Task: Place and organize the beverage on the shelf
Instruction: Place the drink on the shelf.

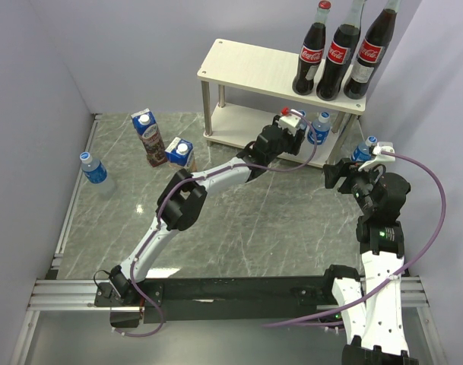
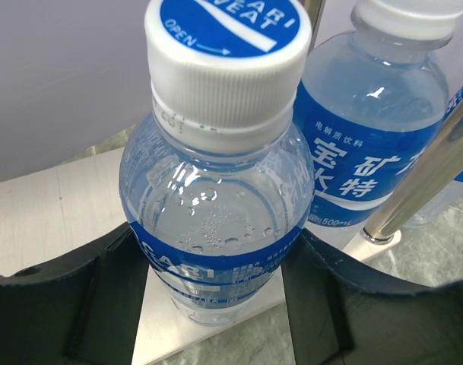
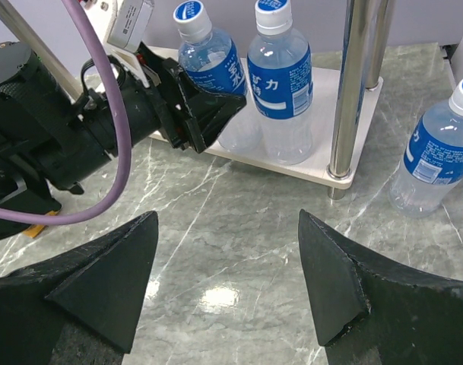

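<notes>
The shelf [image 1: 246, 65] stands at the back, with three Coca-Cola bottles [image 1: 337, 57] on the right of its top board. My left gripper [image 1: 296, 131] is shut on a small water bottle [image 2: 216, 190] that stands upright on the front edge of the lower board [image 2: 56, 205]. A second water bottle [image 2: 375, 137] stands just right of it. My right gripper [image 3: 227, 281] is open and empty above the table, facing the shelf. A third water bottle [image 3: 436, 160] stands on the table to its right. A fourth water bottle [image 1: 94, 169] and two juice cartons [image 1: 149, 137] are at the left.
A round metal shelf leg [image 3: 349, 91] stands between the shelved bottles and the bottle on the table. The smaller carton [image 1: 180, 152] sits close to the left arm's forearm. Grey walls enclose the table on the left, back and right.
</notes>
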`<act>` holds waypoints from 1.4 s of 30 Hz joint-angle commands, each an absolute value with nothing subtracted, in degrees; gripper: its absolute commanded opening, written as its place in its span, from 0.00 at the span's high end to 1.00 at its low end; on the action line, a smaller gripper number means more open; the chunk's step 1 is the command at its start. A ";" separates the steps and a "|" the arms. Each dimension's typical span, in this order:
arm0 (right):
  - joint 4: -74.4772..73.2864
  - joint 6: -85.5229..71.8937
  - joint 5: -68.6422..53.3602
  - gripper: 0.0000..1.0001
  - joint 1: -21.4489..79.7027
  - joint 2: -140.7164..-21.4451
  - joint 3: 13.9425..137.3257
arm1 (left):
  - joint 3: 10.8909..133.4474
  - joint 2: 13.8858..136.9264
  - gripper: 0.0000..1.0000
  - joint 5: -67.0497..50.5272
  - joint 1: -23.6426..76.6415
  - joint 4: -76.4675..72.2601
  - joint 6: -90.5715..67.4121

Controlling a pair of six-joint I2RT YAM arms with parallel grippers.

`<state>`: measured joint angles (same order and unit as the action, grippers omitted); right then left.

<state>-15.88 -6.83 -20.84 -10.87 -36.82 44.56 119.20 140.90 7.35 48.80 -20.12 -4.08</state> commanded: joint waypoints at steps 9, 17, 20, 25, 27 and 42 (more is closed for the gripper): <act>-13.80 -7.38 -20.57 0.20 -11.16 -37.00 44.38 | 122.69 134.73 0.26 8.61 49.13 -24.00 -4.13; -13.80 -7.38 -20.48 0.20 -11.25 -37.00 44.47 | 125.24 137.02 0.22 9.93 49.04 -23.47 -3.78; -13.89 -7.29 -20.48 0.20 -11.25 -37.00 44.47 | 125.60 137.46 0.23 9.93 48.87 -23.38 -4.04; -13.89 -7.38 -20.39 0.20 -11.25 -37.09 44.56 | 125.16 137.11 0.30 9.49 48.69 -23.47 -3.78; -13.89 -7.38 -20.39 0.20 -11.16 -37.00 44.47 | 124.89 136.93 0.33 9.40 48.69 -23.64 -3.69; -13.80 -7.29 -19.95 0.20 -11.25 -37.00 44.47 | 130.08 140.18 0.42 8.52 47.73 -22.67 -1.50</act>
